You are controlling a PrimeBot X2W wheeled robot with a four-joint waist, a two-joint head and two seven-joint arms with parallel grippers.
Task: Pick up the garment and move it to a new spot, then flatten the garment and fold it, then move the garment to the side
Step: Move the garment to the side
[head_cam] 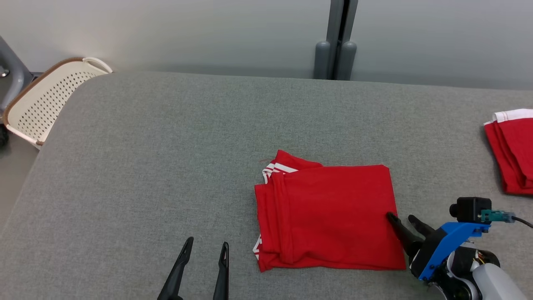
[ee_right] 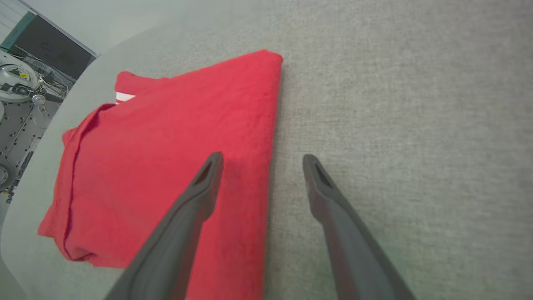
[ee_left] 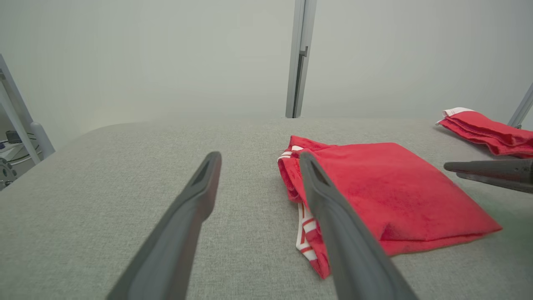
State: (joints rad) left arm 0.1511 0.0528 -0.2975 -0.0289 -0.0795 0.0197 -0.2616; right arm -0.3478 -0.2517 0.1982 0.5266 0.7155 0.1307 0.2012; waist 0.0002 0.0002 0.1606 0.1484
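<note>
I find the garment (head_cam: 333, 216) folded, left gripper (head_cam: 207, 241) and right gripper (head_cam: 400, 216) released; pinch every layer at its right edge.

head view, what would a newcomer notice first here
The folded red garment in the middle of the grey table stands out at once. The right gripper is open astride the garment's right edge, and a second folded red garment lies at the table's far right.
</note>
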